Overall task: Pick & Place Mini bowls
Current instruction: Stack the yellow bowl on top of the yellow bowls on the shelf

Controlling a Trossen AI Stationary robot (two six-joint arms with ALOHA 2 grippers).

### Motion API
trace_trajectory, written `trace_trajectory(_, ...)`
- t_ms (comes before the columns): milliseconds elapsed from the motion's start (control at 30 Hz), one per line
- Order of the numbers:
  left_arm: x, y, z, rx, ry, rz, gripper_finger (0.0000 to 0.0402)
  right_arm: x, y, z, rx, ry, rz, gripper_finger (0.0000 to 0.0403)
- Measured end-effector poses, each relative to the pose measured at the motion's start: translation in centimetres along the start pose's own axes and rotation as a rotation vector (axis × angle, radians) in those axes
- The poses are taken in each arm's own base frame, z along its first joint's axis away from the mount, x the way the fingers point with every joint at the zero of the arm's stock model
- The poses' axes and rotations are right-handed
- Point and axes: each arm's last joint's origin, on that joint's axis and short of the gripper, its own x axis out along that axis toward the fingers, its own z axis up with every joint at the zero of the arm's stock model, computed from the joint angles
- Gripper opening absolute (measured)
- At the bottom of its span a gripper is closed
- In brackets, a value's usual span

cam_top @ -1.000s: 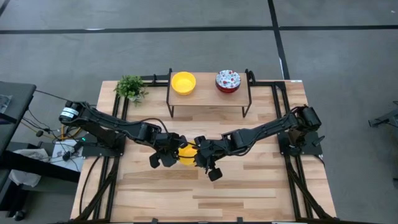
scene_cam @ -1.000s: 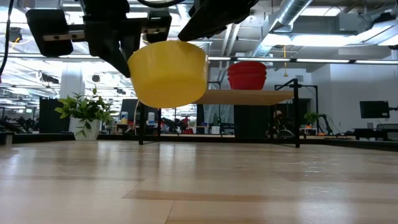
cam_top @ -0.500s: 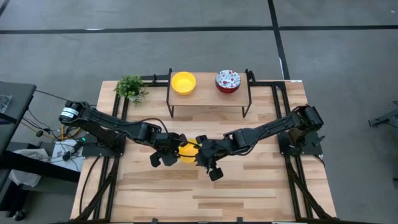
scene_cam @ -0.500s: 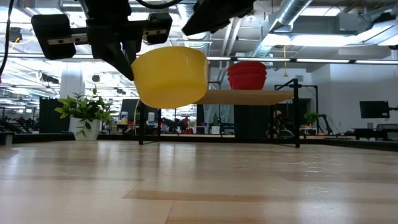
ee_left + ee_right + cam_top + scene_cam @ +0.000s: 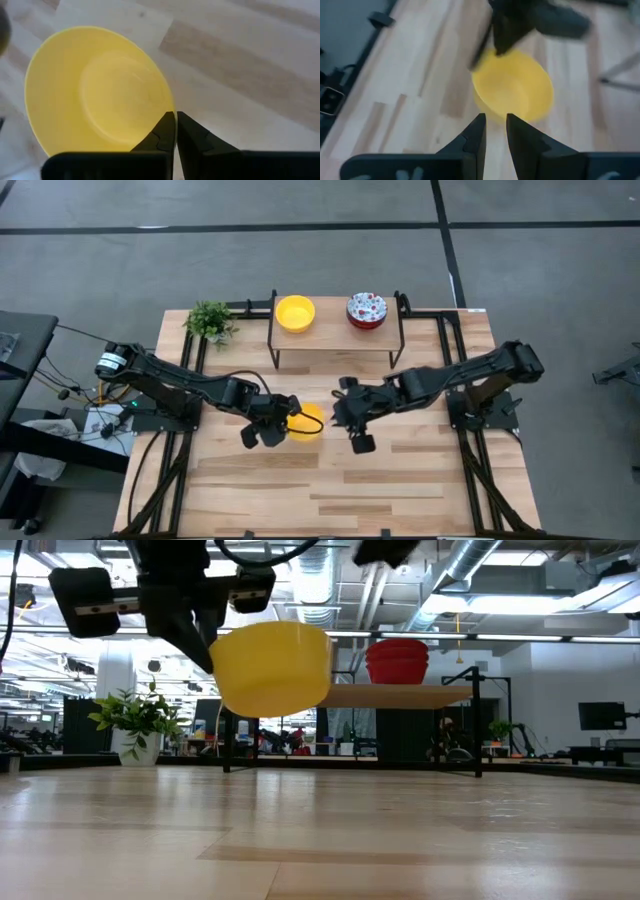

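Risk of dropping: plain yellow mini bowl (image 5: pixel 272 667) pinched by its rim only, aloft in the left gripper (image 5: pixel 283 423), in front of the small wooden shelf (image 5: pixel 335 333).
Right gripper (image 5: pixel 345 413) beside it, fingers narrowly parted, empty. On shelf: second yellow bowl (image 5: pixel 294 312), floral white bowl (image 5: pixel 366 310), both empty.

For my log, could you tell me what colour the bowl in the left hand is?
Plain bright yellow bowl, best seen in the left wrist view.
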Motion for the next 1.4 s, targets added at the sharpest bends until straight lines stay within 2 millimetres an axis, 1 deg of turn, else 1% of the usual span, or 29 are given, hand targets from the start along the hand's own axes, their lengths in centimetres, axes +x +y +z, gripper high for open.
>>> trace_trajectory(67,0.0,0.1,-0.1,-0.005,0.035,0.026,0.0009,-0.9,-0.2,-0.4,0.047,0.037,-0.032,0.0067)
trace_trajectory(233,-0.1,0.5,-0.6,-0.106,0.164,0.137,0.0009,-2.6,-0.3,-2.0,0.193,0.161,-0.091,0.0067)
trace_trajectory(300,-0.5,0.6,-0.8,-0.132,0.176,0.161,0.0010,-3.1,-0.2,-2.7,0.256,0.192,-0.100,0.0067)
trace_trajectory(400,-1.6,0.8,-0.8,-0.154,0.153,0.196,0.0010,-3.3,0.0,-3.6,0.319,0.214,-0.107,0.0067)
trace_trajectory(467,-2.7,0.9,-0.9,-0.179,0.130,0.227,0.0010,-3.3,0.4,-4.2,0.332,0.198,-0.106,0.0067)
trace_trajectory(567,-4.7,1.1,-1.2,-0.227,0.098,0.294,0.0010,-3.1,0.9,-4.8,0.341,0.119,-0.132,0.0067)
trace_trajectory(767,-9.5,2.0,-2.2,-0.375,0.024,0.437,0.0010,-2.7,2.0,-5.9,0.370,-0.093,-0.191,0.0067)
trace_trajectory(833,-11.2,2.4,-2.4,-0.411,0.004,0.481,0.0010,-2.4,2.4,-6.5,0.388,-0.140,-0.206,0.0067)
trace_trajectory(1000,-15.3,3.7,-2.3,-0.454,-0.042,0.571,0.0010,-1.6,3.3,-7.9,0.457,-0.180,-0.224,0.0067)
trace_trajectory(1133,-18.2,5.4,-2.2,-0.530,-0.044,0.580,0.0010,-0.9,4.1,-8.9,0.505,-0.181,-0.253,0.0067)
trace_trajectory(1267,-20.1,7.6,-2.5,-0.590,-0.009,0.560,0.0010,-0.5,4.9,-9.7,0.514,-0.206,-0.270,0.0067)
trace_trajectory(1333,-20.5,8.7,-3.0,-0.621,0.034,0.550,0.0010,-0.1,5.2,-10.3,0.510,-0.212,-0.261,0.0067)
trace_trajectory(1400,-20.6,9.9,-3.6,-0.654,0.082,0.537,0.0010,0.1,5.3,-10.7,0.511,-0.221,-0.253,0.0067)
